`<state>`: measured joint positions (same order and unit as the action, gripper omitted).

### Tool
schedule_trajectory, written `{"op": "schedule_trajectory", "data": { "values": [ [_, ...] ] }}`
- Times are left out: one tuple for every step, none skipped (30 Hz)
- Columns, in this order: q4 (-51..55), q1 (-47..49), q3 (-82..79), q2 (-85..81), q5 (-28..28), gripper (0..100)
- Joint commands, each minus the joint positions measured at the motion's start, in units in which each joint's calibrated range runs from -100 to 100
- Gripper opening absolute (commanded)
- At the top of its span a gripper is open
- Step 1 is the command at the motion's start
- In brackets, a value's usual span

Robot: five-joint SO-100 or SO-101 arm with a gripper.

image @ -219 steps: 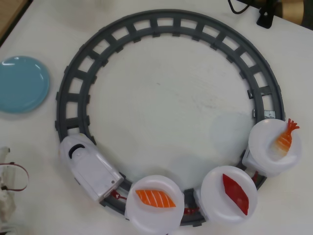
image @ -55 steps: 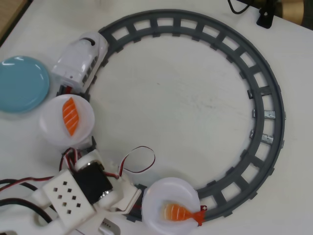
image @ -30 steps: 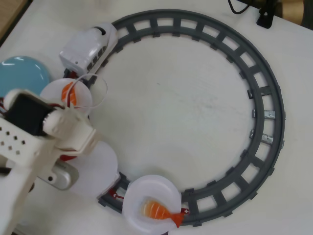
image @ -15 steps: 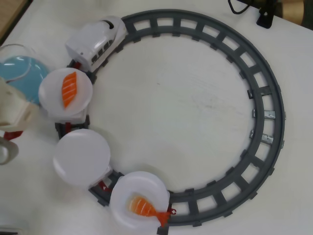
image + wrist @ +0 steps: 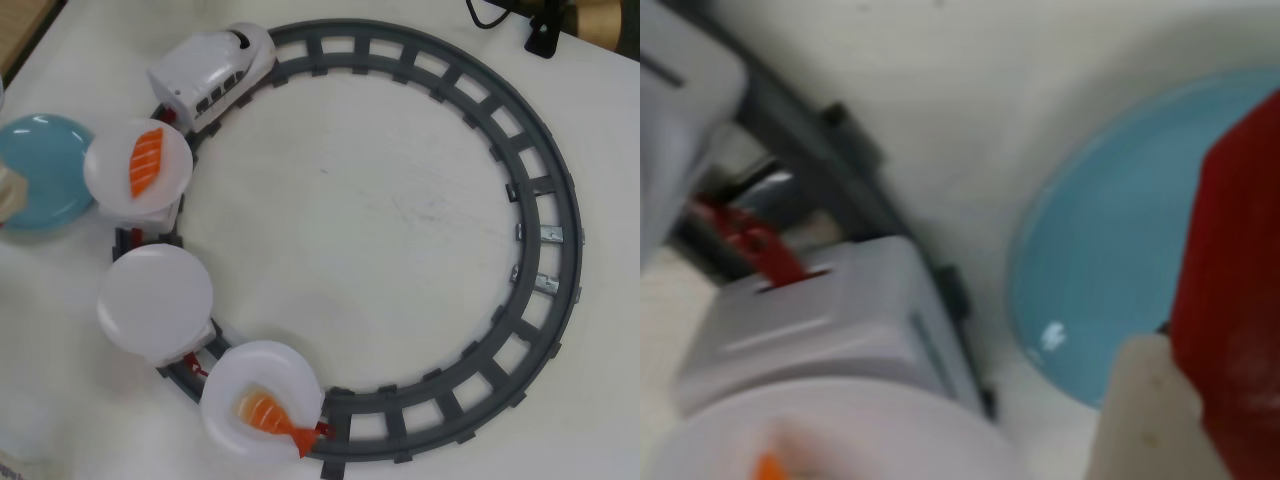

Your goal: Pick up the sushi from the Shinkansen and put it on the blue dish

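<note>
The hand (image 5: 1185,400) grips the sushi (image 5: 1230,300) close above the dish (image 5: 1110,270), with the train's (image 5: 820,320) car beside it.

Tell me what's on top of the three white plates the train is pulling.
In the overhead view, the plate nearest the Shinkansen carries a striped salmon piece, the middle plate is bare, and the last holds a shrimp piece. The plates cover the cars beneath.

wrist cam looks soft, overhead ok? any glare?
Wrist view: blurred throughout, with the red sushi a smear at the right edge and a small glare spot on the blue dish. Overhead view: mildly soft but readable; the white plates are blown out, and the Shinkansen is clear.
</note>
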<state>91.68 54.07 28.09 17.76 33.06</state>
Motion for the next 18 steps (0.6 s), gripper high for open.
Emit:
{"op": "schedule_trajectory", "data": {
  "values": [
    [0.17,1.57,10.42,4.77,-0.94,3],
    [0.17,1.92,12.58,6.67,-1.15,3],
    [0.17,2.1,14.92,8.58,-1.42,3],
    [0.17,2.18,17.18,10.57,-1.62,3],
    [0.25,2.18,19.34,12.4,-1.83,3],
    [0.34,2.18,21.33,14.31,-1.83,3],
    [0.34,2.18,23.22,16.13,-1.83,3],
    [0.34,2.18,24.93,17.96,-1.83,3],
    [0.25,2.18,26.56,19.7,-1.83,3],
    [0.17,2.18,28.09,21.36,-1.83,3],
    [0.17,2.18,29.89,23.02,-1.83,3],
    [0.17,2.18,31.52,24.59,-1.83,3],
    [0.17,2.18,33.32,26.17,-1.83,3],
    [0.17,2.18,34.85,27.66,-1.83,3],
    [0.17,2.18,36.38,29.07,-1.83,4],
    [0.34,2.18,37.74,30.48,-1.83,4],
    [0.51,2.18,39.18,31.73,-1.83,4],
    [0.51,2.18,40.53,32.89,-1.83,4]
  ]
}}
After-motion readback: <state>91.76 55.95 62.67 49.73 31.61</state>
